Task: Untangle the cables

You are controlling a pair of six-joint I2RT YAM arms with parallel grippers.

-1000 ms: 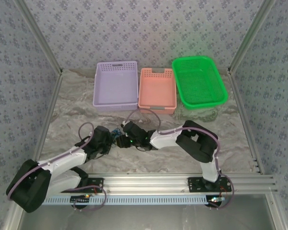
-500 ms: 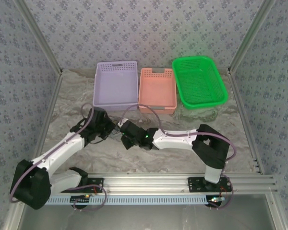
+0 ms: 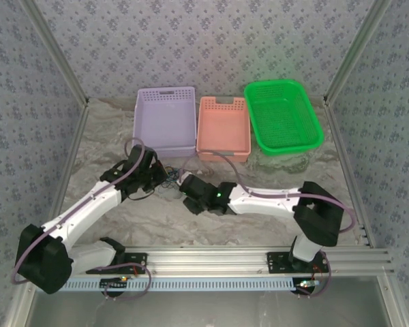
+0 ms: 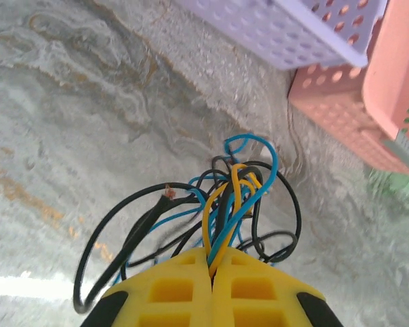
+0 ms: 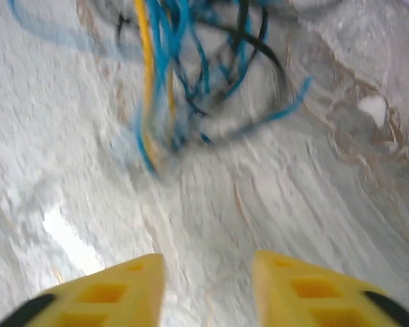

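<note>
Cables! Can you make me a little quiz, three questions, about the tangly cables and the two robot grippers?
1. True or false: the left gripper is shut on the cables.
2. Pick one: which colour is among the cables? A) yellow B) purple C) green
3. Fill in the gap: the right gripper holds nothing, and its jaws stand ____.

Key: 1 true. 2 A. 3 open.
</note>
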